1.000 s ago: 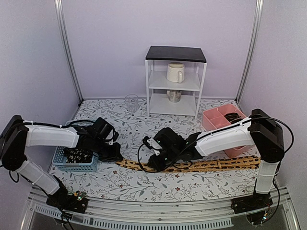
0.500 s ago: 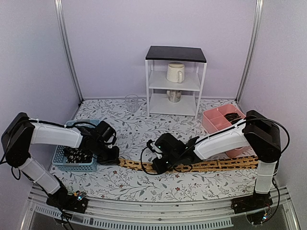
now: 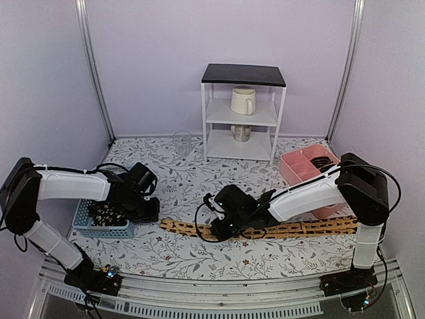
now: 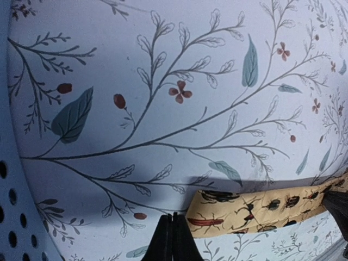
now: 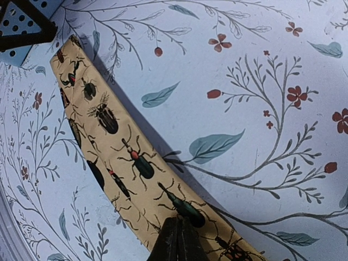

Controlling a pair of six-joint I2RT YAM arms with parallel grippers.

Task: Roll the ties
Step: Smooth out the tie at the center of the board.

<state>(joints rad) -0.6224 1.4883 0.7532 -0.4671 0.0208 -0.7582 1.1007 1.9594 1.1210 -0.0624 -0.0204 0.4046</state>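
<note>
Since the earlier frames the right gripper (image 3: pixel 216 232) has lowered onto the tan-orange tie (image 3: pixel 299 228) and clenched, while the left gripper (image 3: pixel 150 211) has drawn slightly back from the tie's narrow end. The tie lies flat and unrolled across the near part of the floral table cover (image 3: pixel 199 262), running from just right of the blue basket (image 3: pixel 99 230) to the far right edge. The left fingers are pressed together on nothing, their tips just beside the narrow end and not on it. The right fingers are likewise closed, tips down on the fabric; whether a fold is pinched between them cannot be told, since the contact sits at the frame's edge. The likely fault from here is dragging instead of rolling: with the narrow end unpinned, a pull by the right arm would slide or skew the whole strip, and a loose start would give a slack, crooked coil. The wrist views resolve the pattern as beetles on yellow cloth, which overhead reads as a dark lattice. Only the overhead view shows the tie's full length and the black specked ties (image 3: pixel 106 214) waiting in the basket.
</note>
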